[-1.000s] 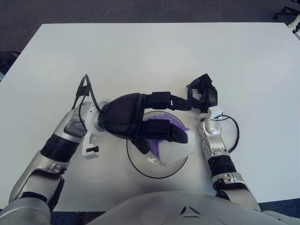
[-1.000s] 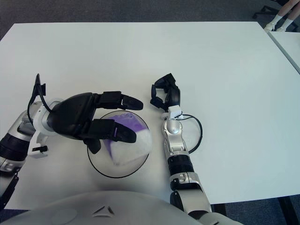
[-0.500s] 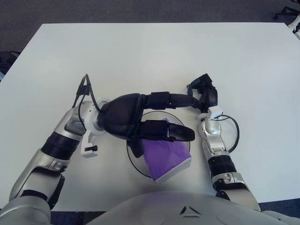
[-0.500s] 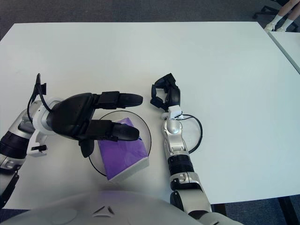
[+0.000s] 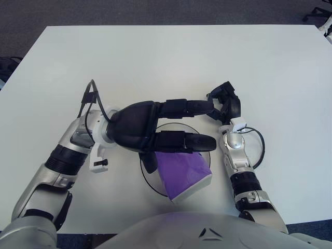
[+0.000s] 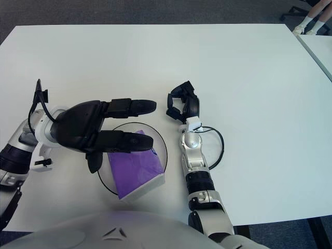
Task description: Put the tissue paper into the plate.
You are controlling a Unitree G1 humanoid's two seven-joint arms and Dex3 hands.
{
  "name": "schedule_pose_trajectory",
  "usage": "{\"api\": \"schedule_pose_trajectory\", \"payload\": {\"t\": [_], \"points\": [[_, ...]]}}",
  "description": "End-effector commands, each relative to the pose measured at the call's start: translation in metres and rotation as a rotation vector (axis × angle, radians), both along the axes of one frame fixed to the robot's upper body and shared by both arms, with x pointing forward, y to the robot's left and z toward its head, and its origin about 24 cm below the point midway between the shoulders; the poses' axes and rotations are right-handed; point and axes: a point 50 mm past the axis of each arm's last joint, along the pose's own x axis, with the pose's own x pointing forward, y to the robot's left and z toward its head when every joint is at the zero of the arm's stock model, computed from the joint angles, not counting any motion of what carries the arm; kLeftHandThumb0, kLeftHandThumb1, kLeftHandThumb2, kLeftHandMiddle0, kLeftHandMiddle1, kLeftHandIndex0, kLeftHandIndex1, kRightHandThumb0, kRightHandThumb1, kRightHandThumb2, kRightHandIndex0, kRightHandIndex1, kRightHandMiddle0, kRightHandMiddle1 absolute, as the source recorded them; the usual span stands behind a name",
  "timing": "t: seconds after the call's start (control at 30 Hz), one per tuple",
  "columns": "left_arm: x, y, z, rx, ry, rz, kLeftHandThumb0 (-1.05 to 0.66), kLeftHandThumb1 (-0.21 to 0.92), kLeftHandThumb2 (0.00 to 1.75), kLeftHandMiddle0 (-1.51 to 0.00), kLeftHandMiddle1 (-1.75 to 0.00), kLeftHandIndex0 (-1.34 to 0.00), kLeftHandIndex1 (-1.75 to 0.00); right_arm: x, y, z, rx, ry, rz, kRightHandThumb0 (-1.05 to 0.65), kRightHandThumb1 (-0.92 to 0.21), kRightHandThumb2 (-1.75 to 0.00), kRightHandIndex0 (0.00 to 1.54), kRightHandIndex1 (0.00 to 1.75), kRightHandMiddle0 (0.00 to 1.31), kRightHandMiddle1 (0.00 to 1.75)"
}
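A purple tissue pack [image 5: 184,174] with a white edge lies in the dark-rimmed clear plate [image 5: 203,143] near the table's front edge; its near corner sticks out over the rim. My left hand [image 5: 171,127] hovers over the plate's far and left side, fingers spread, holding nothing, and hides part of the plate. My right hand [image 5: 224,102] rests on the table just right of the plate, fingers curled and empty.
The white table [image 5: 171,62] stretches away behind the plate. A cable [image 5: 258,148] loops beside my right wrist. Dark floor lies past the table's far edge.
The tissue pack dropped from my left hand into the plate and lies flat. My left fingers opened and lifted slightly up and away from it. The right hand has not moved.
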Motion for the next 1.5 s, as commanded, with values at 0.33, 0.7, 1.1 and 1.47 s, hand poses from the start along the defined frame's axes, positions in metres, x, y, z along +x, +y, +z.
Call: {"api": "schedule_pose_trajectory", "payload": {"t": [0.33, 0.7, 1.1, 1.47], "points": [[0.007, 0.044, 0.003, -0.357, 0.064, 0.328, -0.84, 0.92, 1.06, -0.10, -1.27, -0.06, -1.31, -0.028, -0.009, -0.056, -0.014, 0.266, -0.032, -0.42, -0.52, -1.07, 0.63, 1.39, 0.45, 1.75], [0.008, 0.043, 0.011, -0.423, 0.136, 0.382, -0.68, 0.89, 0.88, -0.55, -1.74, -0.45, -1.74, -0.027, -0.009, -0.056, -0.011, 0.270, -0.030, -0.41, -0.52, -1.06, 0.62, 1.38, 0.45, 1.75], [0.008, 0.044, 0.011, -0.424, 0.138, 0.385, -0.68, 0.90, 0.87, -0.56, -1.75, -0.45, -1.75, -0.026, -0.009, -0.056, -0.011, 0.272, -0.030, -0.41, -0.53, -1.06, 0.62, 1.38, 0.44, 1.75], [0.008, 0.045, 0.011, -0.424, 0.138, 0.386, -0.68, 0.90, 0.87, -0.56, -1.75, -0.45, -1.75, -0.027, -0.007, -0.056, -0.010, 0.271, -0.029, -0.41, -0.53, -1.06, 0.62, 1.38, 0.44, 1.75]]}}
